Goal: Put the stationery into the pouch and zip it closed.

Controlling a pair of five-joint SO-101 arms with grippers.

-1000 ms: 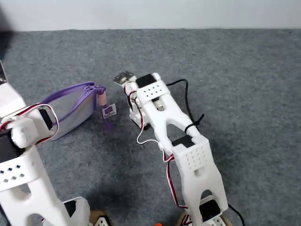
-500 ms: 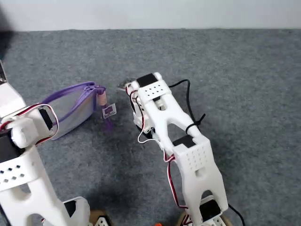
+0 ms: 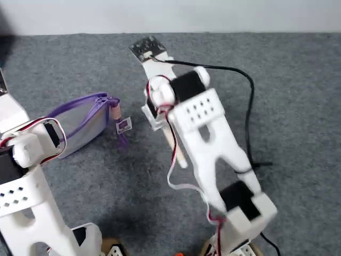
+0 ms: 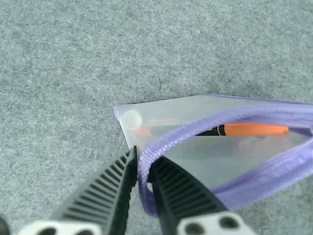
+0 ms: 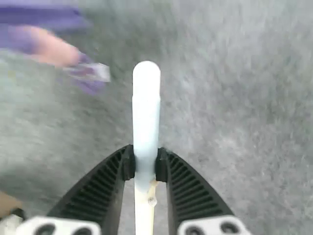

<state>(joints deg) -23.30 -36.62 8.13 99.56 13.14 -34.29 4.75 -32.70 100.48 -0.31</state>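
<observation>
High view is showing the left arm (image 3: 24, 202) standing at the table's left side, with its forward end over the near end of the pouch (image 3: 80, 125). The pouch is hanging above the grey table (image 3: 287, 85), its purple zipper gaping open. In the left wrist view, the left gripper (image 4: 142, 164) is pinching the purple zipper edge at the pouch's corner, jaws narrowed onto the fabric. An orange pen (image 4: 254, 129) is lying inside, showing through the translucent wall. At the pouch's right end, a pink zipper pull (image 3: 114, 110) and a small tag (image 3: 123, 126) are hanging. Further right, the right arm (image 3: 213, 138) is rising over the table's middle. The right gripper (image 5: 145, 161) is clamping a white-capped stick (image 5: 145, 112), beige below the cap. The cap is pointing toward the pull and tag, apart from the pouch.
</observation>
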